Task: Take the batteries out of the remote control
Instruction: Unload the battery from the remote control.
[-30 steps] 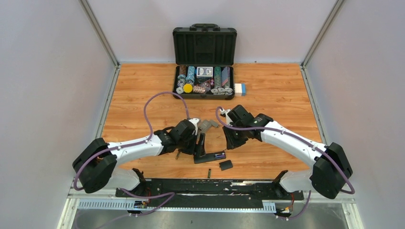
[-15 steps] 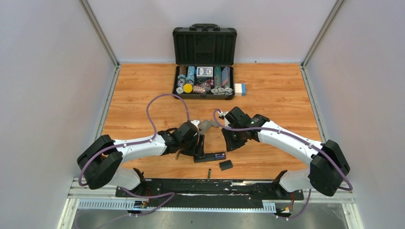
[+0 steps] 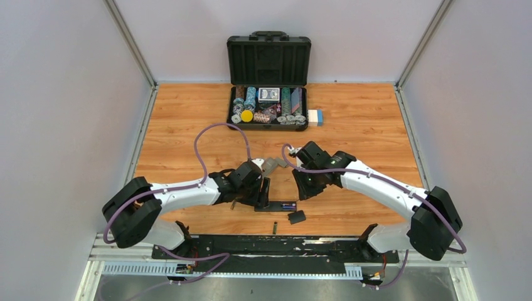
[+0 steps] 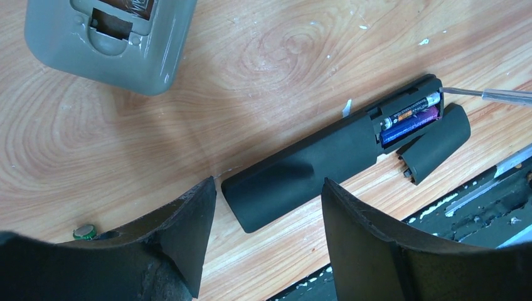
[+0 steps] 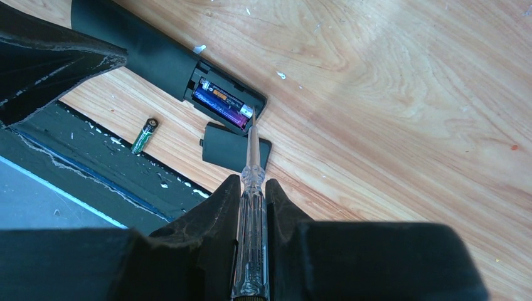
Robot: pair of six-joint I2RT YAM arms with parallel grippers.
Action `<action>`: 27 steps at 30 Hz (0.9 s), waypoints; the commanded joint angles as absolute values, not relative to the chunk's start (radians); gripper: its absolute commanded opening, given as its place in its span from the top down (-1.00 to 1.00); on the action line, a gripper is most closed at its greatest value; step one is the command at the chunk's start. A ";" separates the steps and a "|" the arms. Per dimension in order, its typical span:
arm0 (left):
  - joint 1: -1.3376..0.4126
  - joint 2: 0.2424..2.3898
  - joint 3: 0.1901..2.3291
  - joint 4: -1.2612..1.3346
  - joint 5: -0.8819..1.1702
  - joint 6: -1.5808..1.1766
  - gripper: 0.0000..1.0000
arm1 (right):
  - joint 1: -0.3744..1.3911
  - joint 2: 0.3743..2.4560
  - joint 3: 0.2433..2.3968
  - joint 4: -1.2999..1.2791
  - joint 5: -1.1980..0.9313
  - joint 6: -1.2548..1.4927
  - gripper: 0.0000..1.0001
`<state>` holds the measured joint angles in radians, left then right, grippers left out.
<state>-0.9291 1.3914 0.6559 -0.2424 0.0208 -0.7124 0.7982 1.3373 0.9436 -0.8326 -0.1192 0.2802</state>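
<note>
**Levering step: two batteries (image 5: 223, 103) seated in the opened remote control (image 4: 301, 172).**
Left gripper (image 4: 268, 191), jaws wide and empty, straddles the remote control's far end; right gripper (image 5: 253, 183) clamps a screwdriver (image 5: 253, 147), whose tip probably must next dig under a battery end.

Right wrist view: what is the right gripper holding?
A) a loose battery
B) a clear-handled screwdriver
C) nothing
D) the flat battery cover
B: the right gripper is shut on a screwdriver, with its clear handle between the fingers and its tip at the end of the black remote, by the open battery compartment.
</note>
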 commanded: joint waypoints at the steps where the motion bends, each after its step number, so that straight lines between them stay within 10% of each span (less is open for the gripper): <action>1: -0.943 1.400 0.680 -0.246 0.006 -0.717 -0.41 | 0.805 1.302 0.980 -0.852 -0.099 0.309 1.00; 27: -0.951 1.424 0.703 -0.262 0.014 -0.691 -0.35 | 0.819 1.355 0.974 -0.864 -0.063 0.340 1.00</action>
